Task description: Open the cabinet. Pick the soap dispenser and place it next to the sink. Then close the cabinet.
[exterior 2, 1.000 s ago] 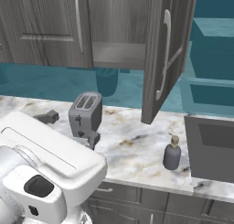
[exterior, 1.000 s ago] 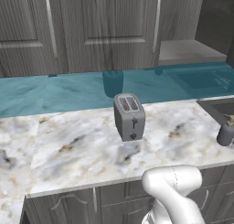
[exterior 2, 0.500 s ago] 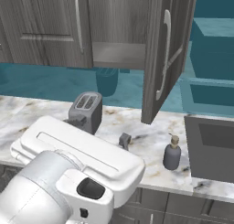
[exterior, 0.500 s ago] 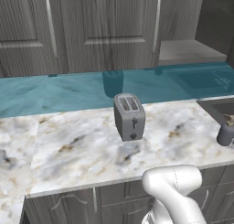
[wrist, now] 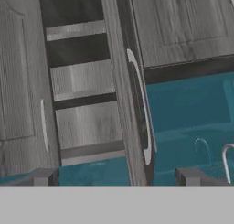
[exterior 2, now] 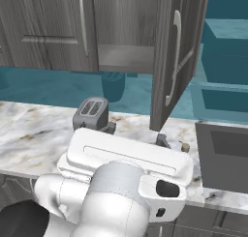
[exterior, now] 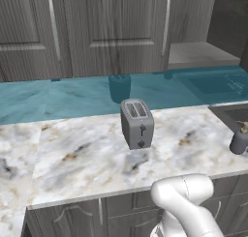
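Gripper (wrist: pixel 114 177) jaws are spread wide, nothing between them; in the hand view the two dark fingertips (wrist: pixel 43 176) sit at the bottom, far apart, pointing at the cabinet (wrist: pixel 87 81). Straight ahead of the claw is the edge of the cabinet's open door with its long silver bar handle (wrist: pixel 140 109) running top to bottom, not touched by either tip. Left of that edge the cabinet interior shows bare shelves, and further left the closed door with its own handle (wrist: pixel 44 125). In the right base view the gripper (exterior 2: pixel 136 133) shows as two dark tips poking up past the white hand, above the worktop (exterior 2: pixel 29 134), just below the lower edge of the open door (exterior 2: pixel 174 57); that door swings out toward the camera, the left one stays flat and shut. Grey two-slot toaster (exterior 2: pixel 90 113) stands upright on the marble just left of the hand, near the back. Soap dispenser (exterior: pixel 239 140) is out of the cabinet and standing upright on the worktop near the front edge, just beside the sink (exterior: pixel 232 116), on its left side; in the right base view just its brass pump top (exterior 2: pixel 184 147) peeks over the hand, next to the sink's (exterior 2: pixel 225 156) left rim. Left base view has the toaster (exterior: pixel 137 123) mid-counter, well apart from the dispenser, and the open cabinet compartment (exterior: pixel 201 52) upper right with a bare shelf. Teal backsplash (exterior: pixel 72 96) runs behind the counter.
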Controlling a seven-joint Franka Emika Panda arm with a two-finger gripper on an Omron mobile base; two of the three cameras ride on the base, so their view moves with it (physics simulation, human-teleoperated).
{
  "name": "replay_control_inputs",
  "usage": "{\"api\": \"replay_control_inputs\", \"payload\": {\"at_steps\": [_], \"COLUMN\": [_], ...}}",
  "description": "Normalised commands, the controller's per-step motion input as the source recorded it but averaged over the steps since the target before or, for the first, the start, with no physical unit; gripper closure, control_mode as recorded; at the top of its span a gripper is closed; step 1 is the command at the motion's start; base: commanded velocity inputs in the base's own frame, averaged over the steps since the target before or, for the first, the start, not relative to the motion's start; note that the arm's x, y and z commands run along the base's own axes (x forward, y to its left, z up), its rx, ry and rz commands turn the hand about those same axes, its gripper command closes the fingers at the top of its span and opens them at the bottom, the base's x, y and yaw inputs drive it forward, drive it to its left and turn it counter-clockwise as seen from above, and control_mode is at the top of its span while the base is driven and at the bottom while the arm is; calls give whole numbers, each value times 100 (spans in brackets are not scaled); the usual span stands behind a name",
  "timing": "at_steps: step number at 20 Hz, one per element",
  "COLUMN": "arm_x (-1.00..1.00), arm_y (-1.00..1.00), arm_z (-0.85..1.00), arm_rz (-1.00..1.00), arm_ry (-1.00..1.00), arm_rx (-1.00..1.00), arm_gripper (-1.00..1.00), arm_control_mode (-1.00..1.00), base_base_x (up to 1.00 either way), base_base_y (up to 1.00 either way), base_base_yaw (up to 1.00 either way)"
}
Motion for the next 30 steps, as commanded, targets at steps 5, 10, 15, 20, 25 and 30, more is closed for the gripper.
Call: {"api": "replay_control_inputs", "payload": {"at_steps": [5, 10, 15, 20, 25, 30], "arm_x": [34, 55, 47, 70, 82, 54], "arm_y": [-40, -29, -6, -4, -34, -52], "arm_z": [-6, -16, -3, -23, -24, -13], "arm_rz": [30, 23, 27, 18, 16, 10], "arm_ry": [0, 0, 0, 0, 0, 0], "arm_rx": [0, 0, 0, 0, 0, 0], "arm_gripper": [-100, -100, -100, -100, -100, -100], "arm_control_mode": [-100, -100, -100, -100, -100, -100], "base_base_x": [0, 0, 0, 0, 0, 0], "base_base_y": [0, 0, 0, 0, 0, 0], "base_base_yaw": [0, 0, 0, 0, 0, 0]}}
